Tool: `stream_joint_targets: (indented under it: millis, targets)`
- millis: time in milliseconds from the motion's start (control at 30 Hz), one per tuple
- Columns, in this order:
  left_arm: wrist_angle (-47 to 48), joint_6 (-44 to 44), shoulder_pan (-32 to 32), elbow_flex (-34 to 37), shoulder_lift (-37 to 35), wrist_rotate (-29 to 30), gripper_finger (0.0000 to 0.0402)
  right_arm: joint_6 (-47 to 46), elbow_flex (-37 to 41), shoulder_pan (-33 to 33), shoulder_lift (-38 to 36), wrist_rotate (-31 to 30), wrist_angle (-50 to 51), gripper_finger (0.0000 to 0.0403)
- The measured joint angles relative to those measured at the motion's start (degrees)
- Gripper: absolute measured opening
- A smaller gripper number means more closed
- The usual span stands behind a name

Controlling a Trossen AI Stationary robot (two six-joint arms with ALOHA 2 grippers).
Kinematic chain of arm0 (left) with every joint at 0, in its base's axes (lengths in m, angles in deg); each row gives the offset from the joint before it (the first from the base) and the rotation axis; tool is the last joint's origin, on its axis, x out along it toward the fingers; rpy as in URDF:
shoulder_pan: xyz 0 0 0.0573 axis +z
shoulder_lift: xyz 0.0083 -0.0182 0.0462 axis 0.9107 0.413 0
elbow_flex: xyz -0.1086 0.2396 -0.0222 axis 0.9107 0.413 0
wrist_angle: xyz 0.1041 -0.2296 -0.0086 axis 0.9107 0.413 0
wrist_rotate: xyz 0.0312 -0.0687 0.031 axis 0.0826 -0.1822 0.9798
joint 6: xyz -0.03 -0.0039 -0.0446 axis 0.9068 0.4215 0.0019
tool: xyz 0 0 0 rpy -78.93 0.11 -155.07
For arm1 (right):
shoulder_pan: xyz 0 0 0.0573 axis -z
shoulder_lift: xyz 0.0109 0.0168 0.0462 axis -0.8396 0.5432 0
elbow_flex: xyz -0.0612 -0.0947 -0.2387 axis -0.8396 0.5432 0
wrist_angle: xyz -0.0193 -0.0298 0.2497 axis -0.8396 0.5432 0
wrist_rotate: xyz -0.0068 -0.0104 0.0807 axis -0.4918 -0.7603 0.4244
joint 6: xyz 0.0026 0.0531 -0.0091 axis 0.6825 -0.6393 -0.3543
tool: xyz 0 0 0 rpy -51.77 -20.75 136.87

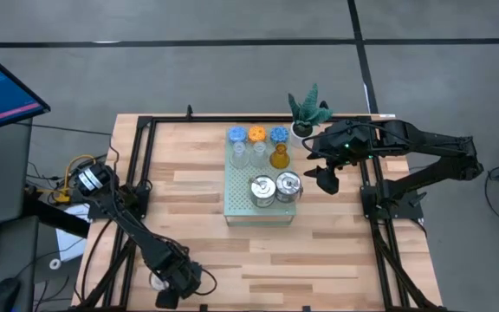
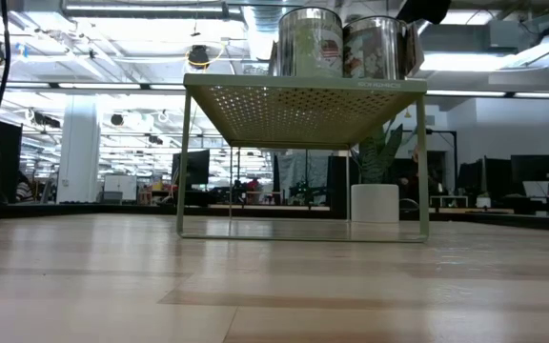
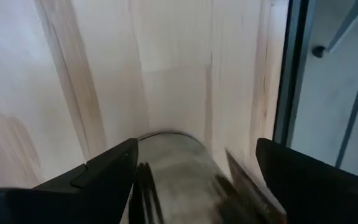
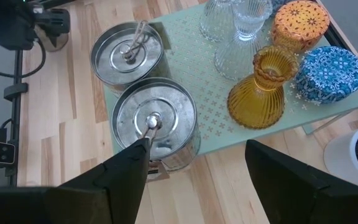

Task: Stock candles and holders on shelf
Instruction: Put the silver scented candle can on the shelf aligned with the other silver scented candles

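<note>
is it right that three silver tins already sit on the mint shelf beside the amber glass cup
Not quite: only two silver tins sit on the mint shelf, near the amber glass cup. The high view shows it. The left wrist view has a silvery round thing between the left gripper fingers.

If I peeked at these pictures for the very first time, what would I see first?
Probably the pale mint-green perforated shelf in the middle of the wooden table, with two shiny silver round tins at its front and an amber glass cup beside blue and orange bumpy candles at its back. The right gripper hovers just beside the tins, jaws apart, while the left gripper sits low at the table's near edge around a third silver tin.
</note>
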Motion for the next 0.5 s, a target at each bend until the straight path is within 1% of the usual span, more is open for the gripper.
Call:
stream_joint_targets:
  millis: [133, 233, 433, 500]
  targets:
    - [0.05, 1.06, 0.03, 0.02, -1.75, -0.61, 0.0322, 0.00, 0.00, 0.00, 0.00, 0.00, 0.00, 0.0256]
    - [0.09, 6.91, 1.15, 0.02, -4.52, -0.55, 0.0322, 0.00, 0.00, -0.01, 0.00, 0.00, 0.00, 0.0256]
    - [-0.02, 18.71, 5.17, 0.02, -14.79, 0.37, 0.0321, 0.00, 0.00, -0.01, -0.02, 0.00, 0.00, 0.0256]
    - [-0.04, 21.36, 5.79, 0.02, -18.68, 0.44, 0.0321, 0.00, 0.00, -0.01, 0.00, 0.00, 0.00, 0.0256]
